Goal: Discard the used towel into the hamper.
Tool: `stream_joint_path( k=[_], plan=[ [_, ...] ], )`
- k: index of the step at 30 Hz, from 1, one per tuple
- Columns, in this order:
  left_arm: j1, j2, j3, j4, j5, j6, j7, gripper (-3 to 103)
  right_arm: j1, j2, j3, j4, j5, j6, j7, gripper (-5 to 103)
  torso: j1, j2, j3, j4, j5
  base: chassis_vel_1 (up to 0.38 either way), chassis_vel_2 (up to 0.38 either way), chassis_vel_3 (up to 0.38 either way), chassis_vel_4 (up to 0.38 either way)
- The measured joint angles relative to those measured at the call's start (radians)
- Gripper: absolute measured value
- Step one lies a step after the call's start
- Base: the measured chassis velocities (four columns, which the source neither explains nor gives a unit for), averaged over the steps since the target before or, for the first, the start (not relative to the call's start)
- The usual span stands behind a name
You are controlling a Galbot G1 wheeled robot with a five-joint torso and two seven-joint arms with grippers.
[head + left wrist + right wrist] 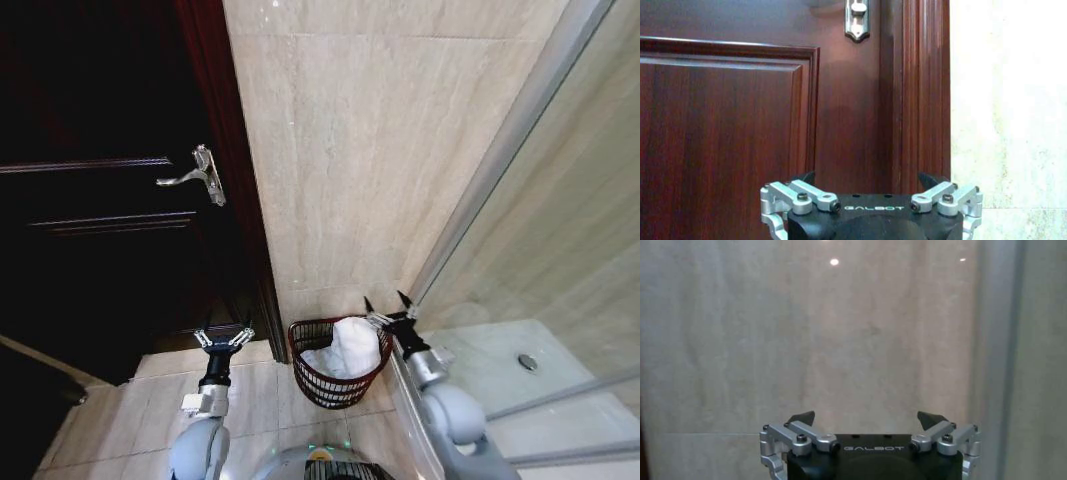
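The hamper (318, 385), a small round reddish-brown wire basket, stands on the tiled floor against the marble wall. A white towel (350, 348) lies bunched inside it, rising above the rim. My right gripper (388, 305) is open just beside the hamper's right rim, with nothing between its fingers. My left gripper (224, 335) is open and empty to the left of the hamper, in front of the dark door. In the left wrist view the left gripper (868, 179) faces the door; in the right wrist view the right gripper (867, 416) faces the marble wall.
A dark wooden door (100, 200) with a silver lever handle (195, 177) fills the left. The beige marble wall (380, 150) is straight ahead. A glass shower partition (540, 220) with a floor drain (528, 362) closes off the right.
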Motion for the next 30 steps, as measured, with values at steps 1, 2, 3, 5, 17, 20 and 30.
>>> stream_joint_path(
  k=[1,2,3,5,17,20,30],
  plan=[
    [0.000,0.000,0.002,-0.002,0.000,0.002,0.001,100,-0.008,0.015,0.015,-0.001,0.001,0.010,-0.006,100,0.000,0.000,0.000,0.0000,0.0001,0.000,0.000,0.000,0.000],
    [0.000,0.000,0.002,-0.002,0.000,0.002,0.001,100,-0.008,0.015,0.015,-0.001,0.001,0.010,-0.006,100,0.000,0.000,0.000,0.0000,0.0001,0.000,0.000,0.000,0.000],
    [-0.001,0.000,0.003,-0.004,0.000,0.005,0.002,100,-0.017,0.028,0.028,-0.002,0.001,0.018,-0.011,100,0.000,0.000,0.000,0.0000,0.0000,0.000,0.000,0.000,0.000],
    [-0.001,-0.001,0.006,-0.005,0.000,0.007,0.005,100,-0.038,0.058,0.050,-0.002,0.000,0.034,-0.028,100,0.000,0.000,0.000,0.0000,0.0000,0.000,0.000,0.000,0.000],
    [0.007,-0.002,0.012,-0.004,-0.001,0.005,0.007,100,-0.048,0.082,0.071,0.000,-0.007,0.050,-0.054,100,0.000,0.000,0.000,0.0001,0.0000,0.037,-0.039,-0.042,0.036],
    [0.005,-0.003,0.014,-0.002,-0.001,0.005,0.007,100,-0.055,0.084,0.072,-0.002,-0.008,0.059,-0.062,100,0.000,0.000,0.000,-0.0002,0.0002,0.156,-0.163,-0.164,0.165],
    [0.013,-0.015,0.017,-0.002,0.017,-0.006,0.006,100,-0.068,0.083,0.089,-0.009,-0.007,0.091,-0.078,100,0.000,0.000,0.000,-0.0001,0.0002,0.178,-0.186,-0.191,0.179]
  ],
)
